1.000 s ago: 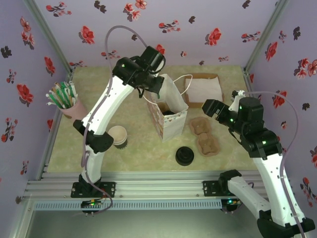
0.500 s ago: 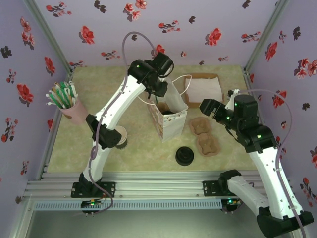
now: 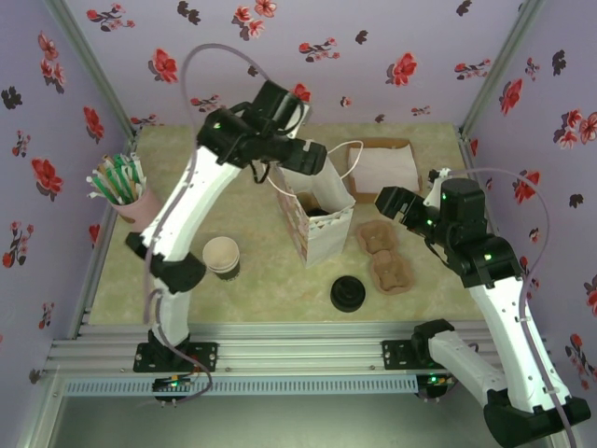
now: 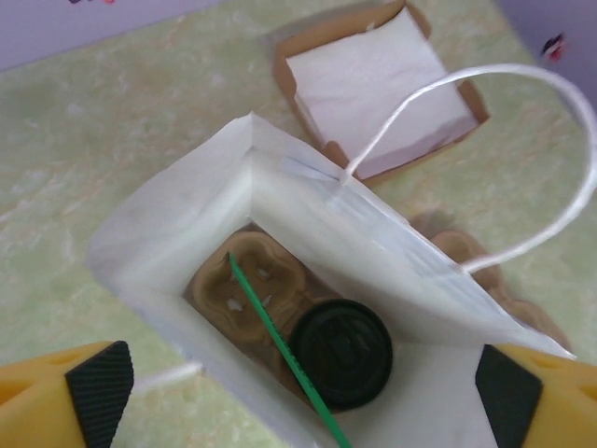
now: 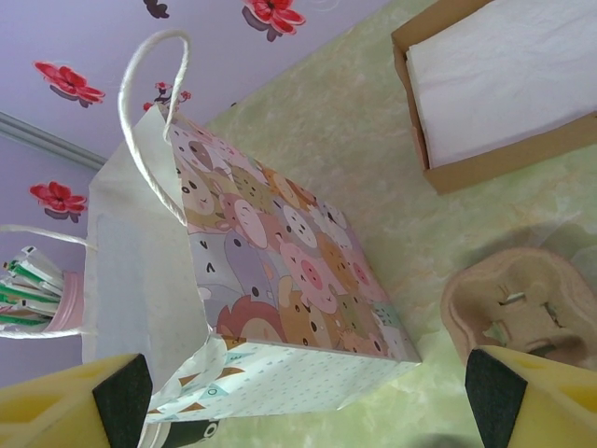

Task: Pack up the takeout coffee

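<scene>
Takeout coffee (image 4: 340, 353) is down in the bag, folks: black lid facing up, its wall hidden from the left wrist camera. Right above it the left gripper (image 4: 303, 401) has its fingers (image 4: 93, 397) flung wide, one pad off each side of the bag's mouth, gripping nothing. The cup stands at the bottom of the white paper bag (image 4: 373, 252), hard against a brown pulp carrier (image 4: 238, 280). Whether it sits in one of the wells, I can't tell. A thin green stick (image 4: 266, 317) slants across that carrier and past the lid's edge. The white cord handle (image 4: 508, 67) arches out past the bag's rim, with the napkin box (image 4: 373, 84) on the table beyond.

Over to the right gripper (image 5: 308, 401): fingers (image 5: 494, 397) spread wide too, empty, facing the bag's cartoon-animal side from close by.

From above, the left gripper hangs over the bag's open top and the right one holds off just to the bag's right. A loose two-well carrier lies right of the bag, and a pile of black lids (image 3: 347, 293) sits in front of it. A lidless cup stack (image 3: 222, 255) stands to the left, and a pink cup of stirrers (image 3: 126, 196) is out by the left wall.
</scene>
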`<state>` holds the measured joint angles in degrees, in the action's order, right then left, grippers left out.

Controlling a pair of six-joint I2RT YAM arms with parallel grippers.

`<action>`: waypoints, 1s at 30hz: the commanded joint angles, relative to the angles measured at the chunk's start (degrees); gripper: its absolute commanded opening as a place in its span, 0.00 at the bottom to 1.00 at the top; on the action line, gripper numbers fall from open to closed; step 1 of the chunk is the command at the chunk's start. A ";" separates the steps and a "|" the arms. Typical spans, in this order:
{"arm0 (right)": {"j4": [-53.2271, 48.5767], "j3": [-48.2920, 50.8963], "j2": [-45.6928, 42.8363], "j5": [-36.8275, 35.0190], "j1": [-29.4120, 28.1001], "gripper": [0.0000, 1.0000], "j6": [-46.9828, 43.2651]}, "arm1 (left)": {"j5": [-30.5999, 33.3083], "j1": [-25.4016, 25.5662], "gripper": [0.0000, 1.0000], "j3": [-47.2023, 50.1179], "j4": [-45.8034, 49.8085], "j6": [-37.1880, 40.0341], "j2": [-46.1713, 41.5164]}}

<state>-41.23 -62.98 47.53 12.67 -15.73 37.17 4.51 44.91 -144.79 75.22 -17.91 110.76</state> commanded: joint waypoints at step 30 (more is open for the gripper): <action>4.78 10.10 10.05 -5.48 0.25 0.85 -3.40 | -11.10 -12.24 0.95 83.30 -44.53 -18.33 -43.84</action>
<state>-41.19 -53.39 54.61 7.86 -15.73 34.92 -2.11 33.47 -62.54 37.21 -33.80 65.63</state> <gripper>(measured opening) 0.855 0.963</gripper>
